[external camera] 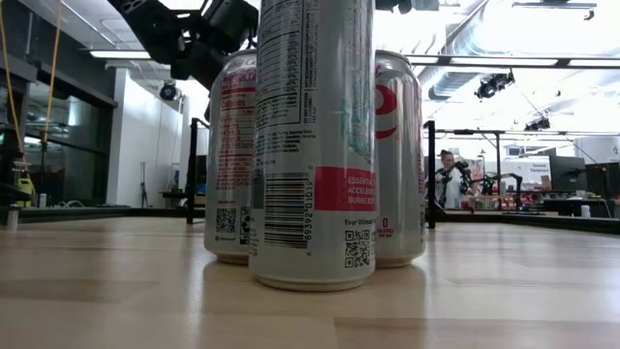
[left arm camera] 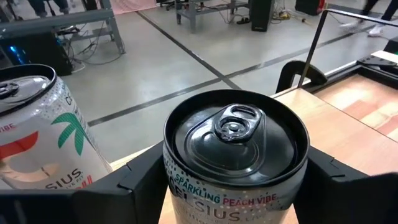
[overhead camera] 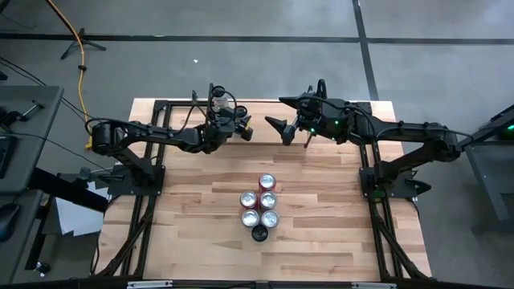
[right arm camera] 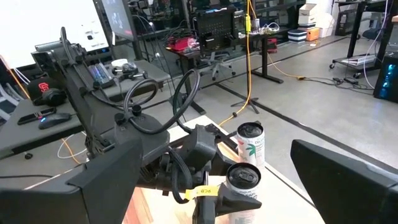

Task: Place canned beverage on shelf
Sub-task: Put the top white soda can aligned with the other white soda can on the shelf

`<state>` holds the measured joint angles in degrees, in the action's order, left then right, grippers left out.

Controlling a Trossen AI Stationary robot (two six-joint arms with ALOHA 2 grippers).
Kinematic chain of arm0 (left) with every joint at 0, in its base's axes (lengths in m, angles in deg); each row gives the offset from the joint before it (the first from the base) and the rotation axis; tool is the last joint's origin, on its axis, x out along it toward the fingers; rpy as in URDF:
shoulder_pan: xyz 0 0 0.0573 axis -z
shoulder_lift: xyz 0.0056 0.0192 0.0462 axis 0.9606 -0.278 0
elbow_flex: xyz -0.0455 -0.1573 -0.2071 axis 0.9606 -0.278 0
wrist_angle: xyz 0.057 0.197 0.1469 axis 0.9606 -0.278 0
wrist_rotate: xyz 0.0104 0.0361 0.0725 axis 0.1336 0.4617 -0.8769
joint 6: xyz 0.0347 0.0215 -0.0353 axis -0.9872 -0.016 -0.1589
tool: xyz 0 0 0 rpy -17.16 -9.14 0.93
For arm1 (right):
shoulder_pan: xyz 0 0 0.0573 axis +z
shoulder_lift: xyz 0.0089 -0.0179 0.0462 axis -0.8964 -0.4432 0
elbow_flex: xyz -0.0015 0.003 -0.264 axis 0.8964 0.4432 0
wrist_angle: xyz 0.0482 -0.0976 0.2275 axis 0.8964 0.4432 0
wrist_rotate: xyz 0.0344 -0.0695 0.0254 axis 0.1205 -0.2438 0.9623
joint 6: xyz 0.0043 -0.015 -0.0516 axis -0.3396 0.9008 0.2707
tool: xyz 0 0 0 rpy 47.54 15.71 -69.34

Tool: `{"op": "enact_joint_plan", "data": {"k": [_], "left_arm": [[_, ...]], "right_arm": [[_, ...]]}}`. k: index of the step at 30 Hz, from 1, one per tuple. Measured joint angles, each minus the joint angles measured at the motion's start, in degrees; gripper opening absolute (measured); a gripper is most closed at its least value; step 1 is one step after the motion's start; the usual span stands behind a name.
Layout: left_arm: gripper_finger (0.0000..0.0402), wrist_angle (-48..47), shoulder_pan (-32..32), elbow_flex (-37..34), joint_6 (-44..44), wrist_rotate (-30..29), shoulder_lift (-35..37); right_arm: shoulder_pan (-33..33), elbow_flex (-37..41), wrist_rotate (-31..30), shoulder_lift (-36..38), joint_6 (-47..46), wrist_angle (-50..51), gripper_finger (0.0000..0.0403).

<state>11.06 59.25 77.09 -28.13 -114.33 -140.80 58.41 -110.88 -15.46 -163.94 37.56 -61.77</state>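
**canfan:** Closest thing was the black-topped can (left arm camera: 236, 149), pull tab up. It stood upright on the shelf (left arm camera: 295, 106) with its long axis vertical, just beside a white can (left arm camera: 37, 130) on the same shelf. The left gripper (left arm camera: 237, 177) straddled it low on the sides. Honestly couldn't tell if it was squeezing or had let go.

**shelfguy:** And the other arm?

**canfan:** The right gripper (overhead camera: 281, 130) hung near the shelf, spread wide and holding nothing. Six spare cans (overhead camera: 261, 207) sat well clear of the shelf.

**shelfguy:** How'd it handle, you reckon?

**canfan:** My guess is it was full, so fairly heavy. The wall's slick and thin and would dent if pinched hard. I'd grab mid-body across the round sides, never the lid, and keep it vertical.
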Motion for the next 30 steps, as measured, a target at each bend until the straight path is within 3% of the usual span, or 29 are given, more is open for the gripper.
{"op": "enact_joint_plan", "data": {"k": [11,22,30], "left_arm": [[0.0248,0.17,0.00,-0.04,0.00,2.27,0.07],[0.0323,1.75,0.00,-0.04,-0.43,4.39,1.69],[0.0364,0.33,0.09,-0.04,-6.37,5.46,8.15]], "right_arm": [[0.07,0.00,0.01,0.00,0.00,0.02,0.0396],[0.07,0.00,0.02,0.00,-0.26,0.02,0.0396],[0.07,0.02,0.02,0.00,-0.37,0.04,0.0396]]}}
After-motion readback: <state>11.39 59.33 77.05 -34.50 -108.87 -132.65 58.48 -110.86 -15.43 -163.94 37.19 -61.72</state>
